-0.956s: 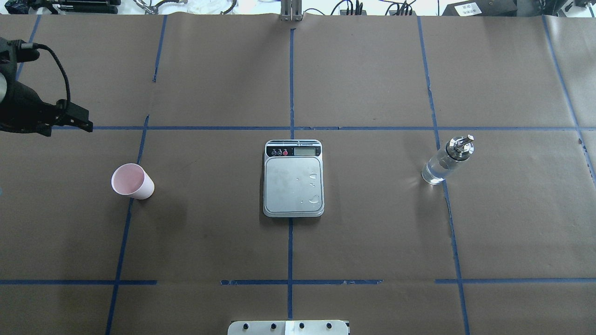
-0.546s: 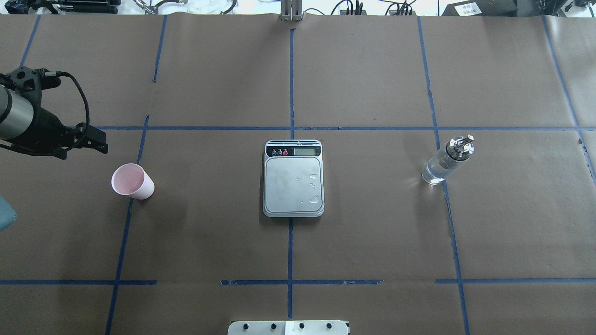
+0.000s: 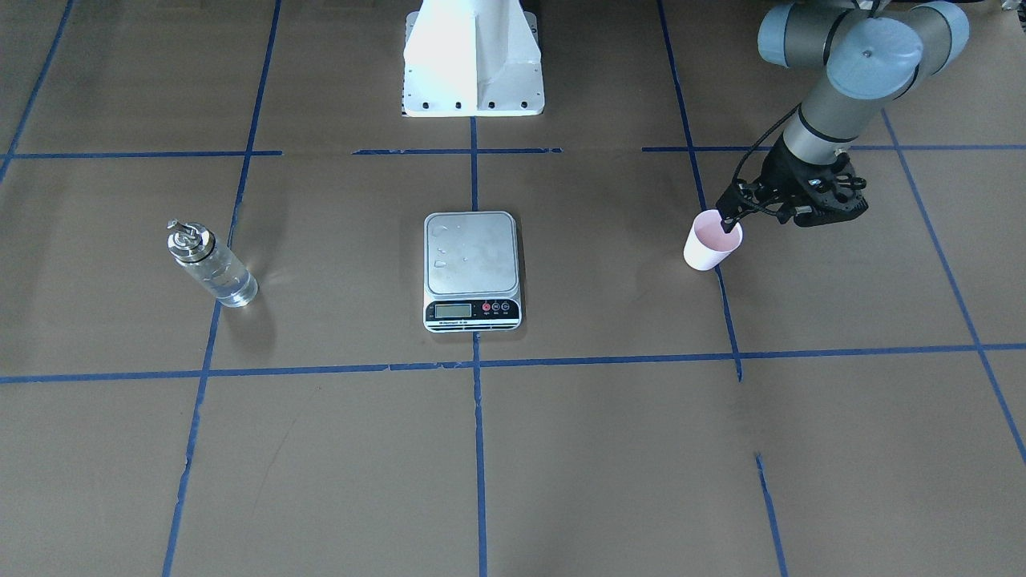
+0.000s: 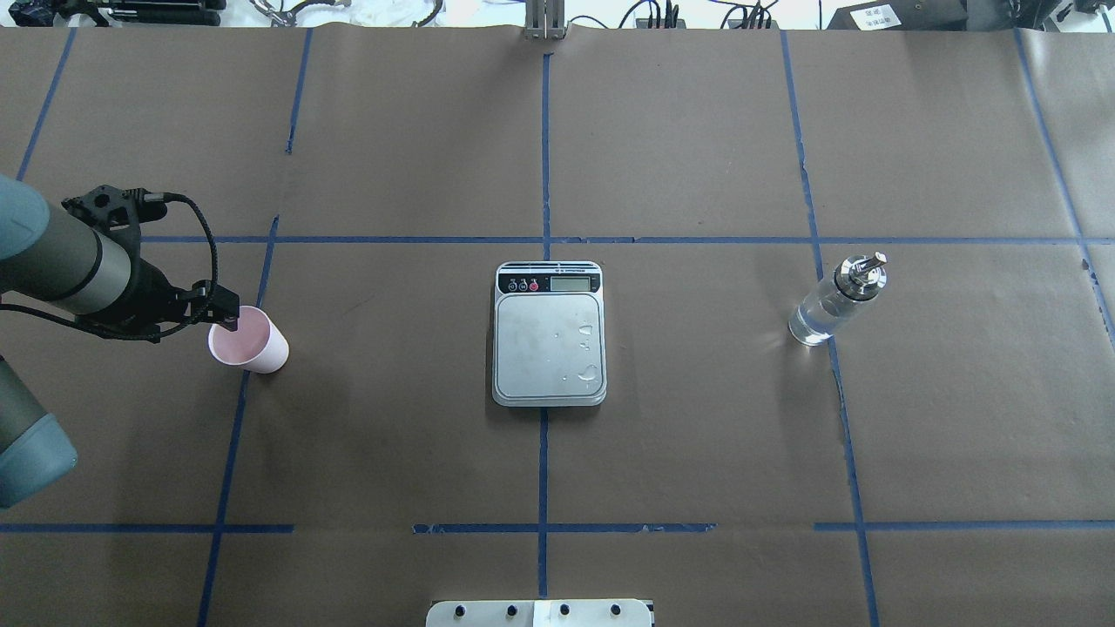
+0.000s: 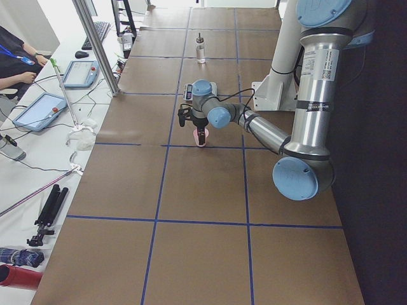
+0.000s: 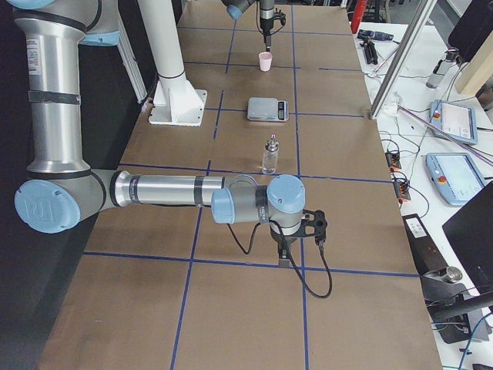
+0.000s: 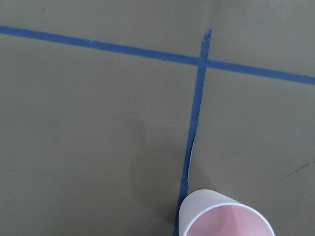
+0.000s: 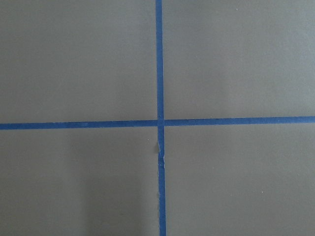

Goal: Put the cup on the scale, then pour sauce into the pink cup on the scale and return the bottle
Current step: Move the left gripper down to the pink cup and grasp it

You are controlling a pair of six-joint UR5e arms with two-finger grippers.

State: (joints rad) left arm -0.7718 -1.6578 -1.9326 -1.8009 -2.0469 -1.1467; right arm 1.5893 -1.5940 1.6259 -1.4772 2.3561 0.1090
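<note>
The pink cup [image 4: 248, 341] stands upright on the table at the left, apart from the scale [image 4: 549, 335]. My left gripper [image 4: 228, 320] points down at the cup's far-left rim. It shows as one narrow dark tip [image 3: 726, 221], but it is open. The left wrist view shows only the cup's rim [image 7: 224, 216] at its bottom edge, no fingers. The glass bottle [image 4: 836, 300] with its silver pourer and clear sauce stands at the right. My right gripper [image 6: 285, 260] hangs over bare table beyond the bottle; I cannot tell its state.
The scale's silver platform holds a few water drops [image 4: 588, 373] and nothing else. The robot's white base [image 3: 473, 60] stands on my side of the scale. Blue tape lines [image 4: 544, 157] cross the brown table cover. Operators' tablets [image 5: 38, 109] lie off the table.
My left arm has swung in from the far left and come down to the cup's rim. The cup, scale and bottle have not moved.
</note>
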